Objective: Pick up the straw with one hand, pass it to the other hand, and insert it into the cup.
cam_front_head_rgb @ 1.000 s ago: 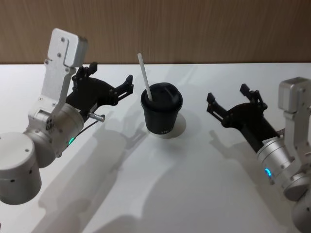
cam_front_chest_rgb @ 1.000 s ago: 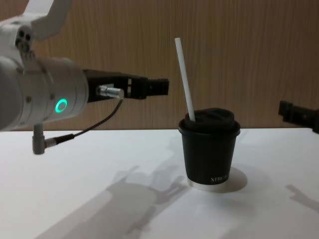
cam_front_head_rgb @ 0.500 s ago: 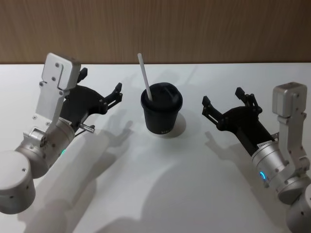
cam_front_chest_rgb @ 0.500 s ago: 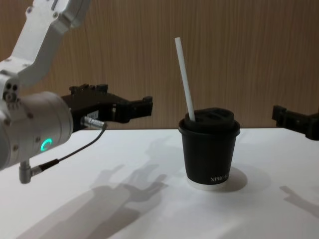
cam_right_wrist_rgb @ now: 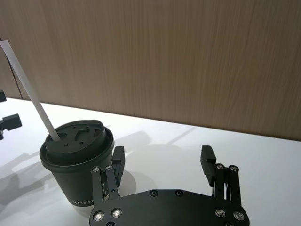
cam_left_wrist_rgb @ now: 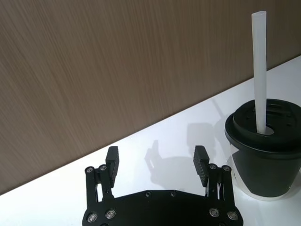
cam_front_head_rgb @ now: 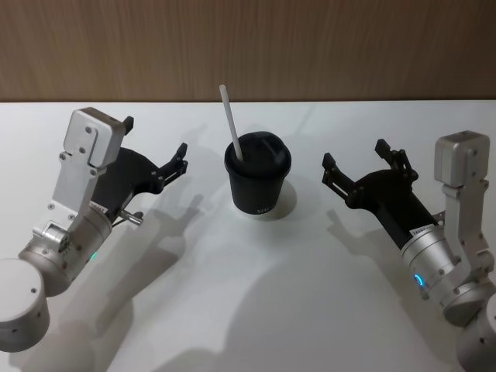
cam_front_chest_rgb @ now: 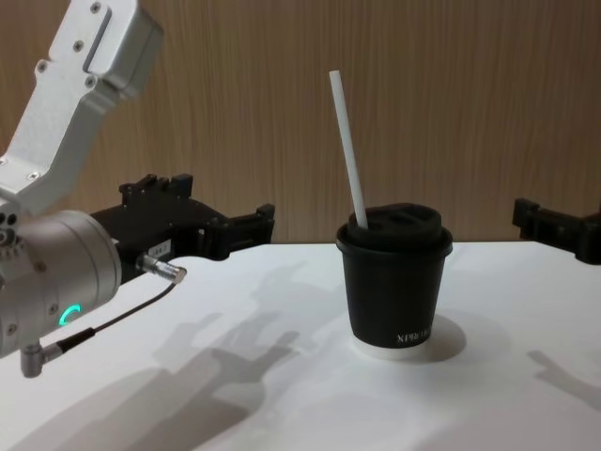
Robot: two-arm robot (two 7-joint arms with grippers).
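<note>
The black cup [cam_front_head_rgb: 258, 184] with its domed lid stands upright at the table's middle. The white straw [cam_front_head_rgb: 231, 124] stands in the lid's hole, leaning slightly left, and nothing holds it. My left gripper [cam_front_head_rgb: 157, 139] is open and empty, well to the left of the cup. To the right of the cup, my right gripper [cam_front_head_rgb: 354, 155] is also open and empty. The chest view shows the cup [cam_front_chest_rgb: 394, 282], the straw [cam_front_chest_rgb: 347, 141], the left gripper [cam_front_chest_rgb: 235, 224] and a right fingertip [cam_front_chest_rgb: 549, 221]. Each wrist view has its own open gripper [cam_left_wrist_rgb: 156, 160] [cam_right_wrist_rgb: 162, 160] with the cup [cam_left_wrist_rgb: 265, 150] [cam_right_wrist_rgb: 77, 162] beyond it.
The white table [cam_front_head_rgb: 256, 302] is bare around the cup and in front of it. A wood-panelled wall [cam_front_head_rgb: 310, 46] runs along the table's far edge.
My left gripper has drawn back to the left, away from the cup and straw. The right gripper shifted slightly, then held still. Cup and straw have not moved.
</note>
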